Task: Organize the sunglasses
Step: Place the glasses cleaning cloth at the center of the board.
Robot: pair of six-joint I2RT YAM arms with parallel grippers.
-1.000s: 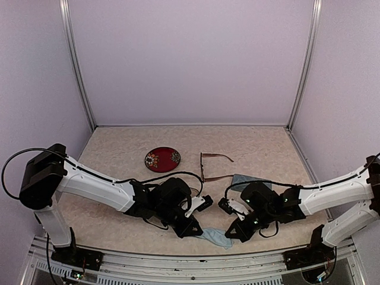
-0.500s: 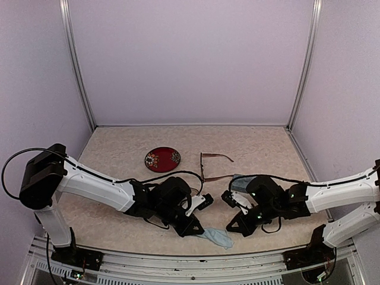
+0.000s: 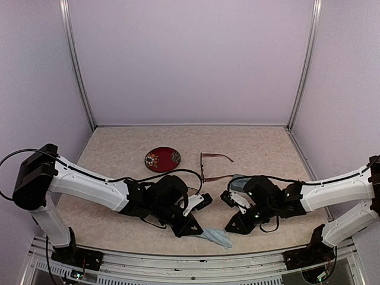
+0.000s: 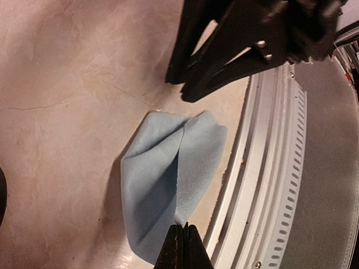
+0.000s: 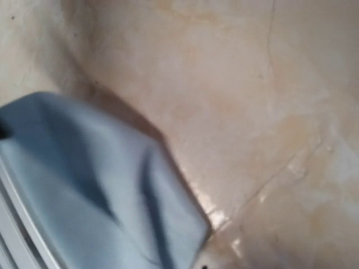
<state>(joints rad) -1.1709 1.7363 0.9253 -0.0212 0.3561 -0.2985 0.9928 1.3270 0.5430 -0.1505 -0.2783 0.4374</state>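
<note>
Looks like the left arm's drifted left a bit since before. Its left hand (image 4: 182, 249) is pinched shut on the one blue cloth (image 4: 168, 179). One pair of brown sunglasses (image 3: 215, 167) lies further back on the counter (image 3: 119, 148), behind both hands. Can't tell how open the right hand (image 3: 233, 225) is.

Left arm (image 3: 89, 185) and right arm (image 3: 332, 191) stretched low and inward, wrists tipped down. My left gripper (image 4: 180, 246) is pinched shut on the cloth (image 4: 162, 179); right gripper (image 3: 233, 224) faces it, jaw gap unreadable.

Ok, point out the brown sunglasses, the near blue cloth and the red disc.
brown sunglasses (image 3: 203, 167), top view, front frame.
near blue cloth (image 4: 160, 185), left wrist view, centre fold.
red disc (image 3: 162, 159), top view, its middle.
</note>
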